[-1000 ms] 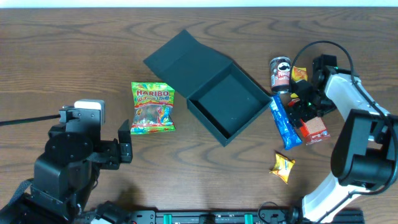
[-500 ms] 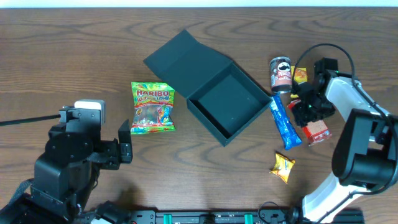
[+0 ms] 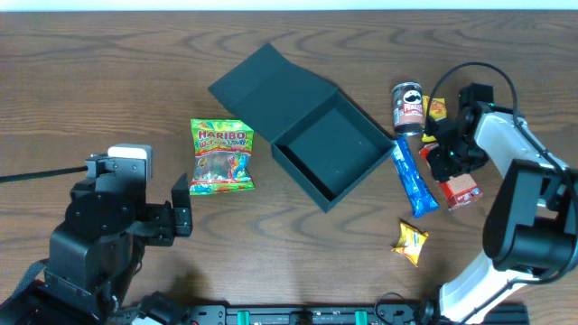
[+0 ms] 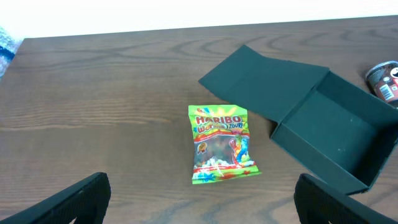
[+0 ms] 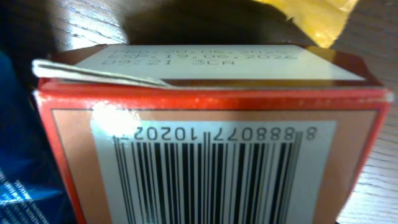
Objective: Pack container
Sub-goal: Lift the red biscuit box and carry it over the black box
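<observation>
The dark teal-black container stands open and empty at the table's middle, its flap lid lying back to the far left; it also shows in the left wrist view. My right gripper is low over the orange-red snack carton. The carton's barcode side fills the right wrist view, and the fingers are hidden there. My left gripper is open and empty at the near left, apart from everything.
A Haribo bag lies left of the container. A Pringles can, a blue snack pack and a yellow pack lie around the right gripper. Another yellow pack lies nearer the front.
My right gripper has shifted slightly right and toward the far side, staying over the orange-red carton. The left arm has not moved.
</observation>
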Available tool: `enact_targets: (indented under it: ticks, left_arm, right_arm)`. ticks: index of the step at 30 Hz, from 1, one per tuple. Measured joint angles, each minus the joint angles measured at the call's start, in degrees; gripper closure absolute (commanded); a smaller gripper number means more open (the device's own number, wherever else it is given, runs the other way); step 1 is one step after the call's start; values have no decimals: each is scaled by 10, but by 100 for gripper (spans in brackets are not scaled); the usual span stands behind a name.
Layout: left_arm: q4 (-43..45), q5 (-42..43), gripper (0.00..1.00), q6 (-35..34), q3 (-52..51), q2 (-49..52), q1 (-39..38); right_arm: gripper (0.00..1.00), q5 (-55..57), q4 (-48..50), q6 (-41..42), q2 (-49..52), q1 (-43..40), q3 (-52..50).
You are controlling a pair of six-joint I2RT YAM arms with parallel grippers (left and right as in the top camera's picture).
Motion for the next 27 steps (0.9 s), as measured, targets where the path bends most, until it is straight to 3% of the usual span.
enact_targets:
  ticks: [15, 27]
  left_arm:
    - [0, 0, 5, 0, 0, 0, 0]
    - [0, 0, 5, 0, 0, 0, 0]
  right_arm:
    - [48, -18, -4, 11, -62, 69, 8]
    - [48, -127, -58, 11, -110, 144, 132]
